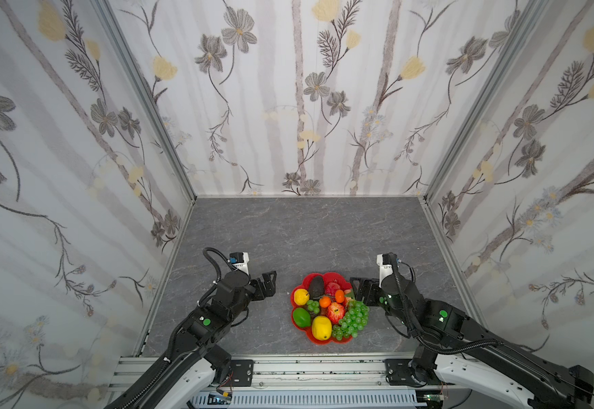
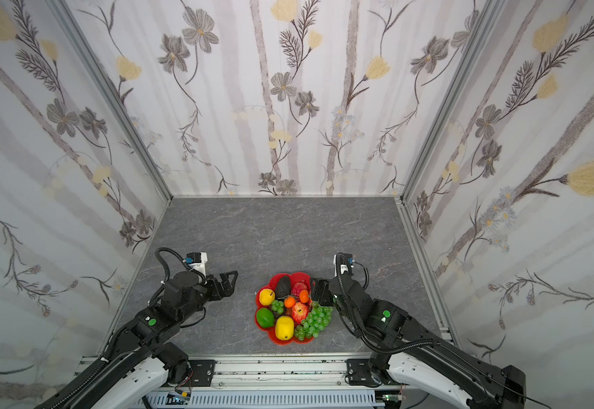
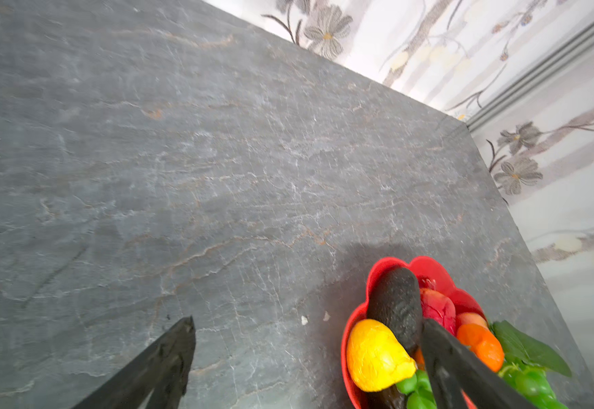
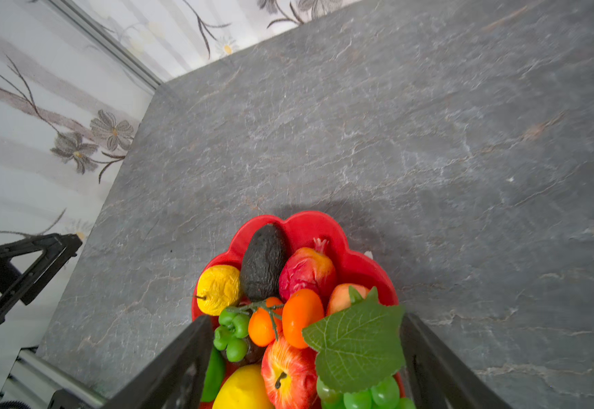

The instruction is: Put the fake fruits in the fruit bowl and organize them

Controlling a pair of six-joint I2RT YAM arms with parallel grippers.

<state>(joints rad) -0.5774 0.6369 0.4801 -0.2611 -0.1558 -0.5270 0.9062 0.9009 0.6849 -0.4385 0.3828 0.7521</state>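
Observation:
The red scalloped fruit bowl (image 1: pixel 326 274) (image 2: pixel 281 275) sits near the table's front middle and is full of fake fruits. In it lie a dark avocado (image 1: pixel 316 286), a yellow pear (image 1: pixel 301 296), a green lime (image 1: pixel 301 317), a lemon (image 1: pixel 321 328), a red apple (image 1: pixel 336 312), two small oranges (image 1: pixel 325 302) and a grape bunch (image 1: pixel 354 320). My right gripper (image 1: pixel 357 290) (image 4: pixel 306 318) hangs open at the bowl's right edge, its fingers straddling the grape leaf (image 4: pixel 357 348) and oranges without holding anything. My left gripper (image 1: pixel 270 283) (image 3: pixel 308 322) stands open to the bowl's left, empty.
Floral-papered walls close in the grey stone table (image 1: pixel 288 233) on three sides. An aluminium rail (image 1: pixel 306 368) runs along the front edge, where both arms are mounted. Two tiny white flecks (image 3: pixel 304 319) lie on the table beside the bowl.

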